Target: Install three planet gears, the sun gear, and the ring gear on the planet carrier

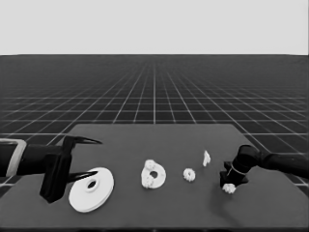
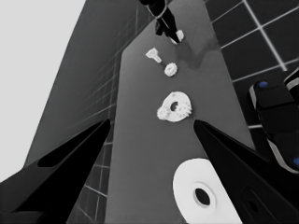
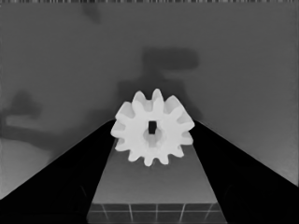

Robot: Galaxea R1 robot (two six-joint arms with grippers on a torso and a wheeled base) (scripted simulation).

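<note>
The smaller round part [image 1: 159, 175] lies mid-table, with two small gears [image 1: 147, 166] sitting on its left side. One loose gear [image 1: 189, 174] rests to its right. My right gripper [image 1: 230, 185] is at the table's right end, pointing down and shut on another gear [image 3: 153, 133], which is pinched between both fingers. The larger round part [image 1: 91, 189] lies at the left end, also seen in the left wrist view [image 2: 201, 196]. My left gripper [image 1: 91, 158] waits over it, open and holding nothing.
A thin white piece [image 1: 206, 158] lies between the loose gear and the right gripper, slightly farther back. Dark machinery with blue lights [image 2: 275, 121] sits past the table's near edge. The right arm [image 1: 280, 162] comes in low from the right.
</note>
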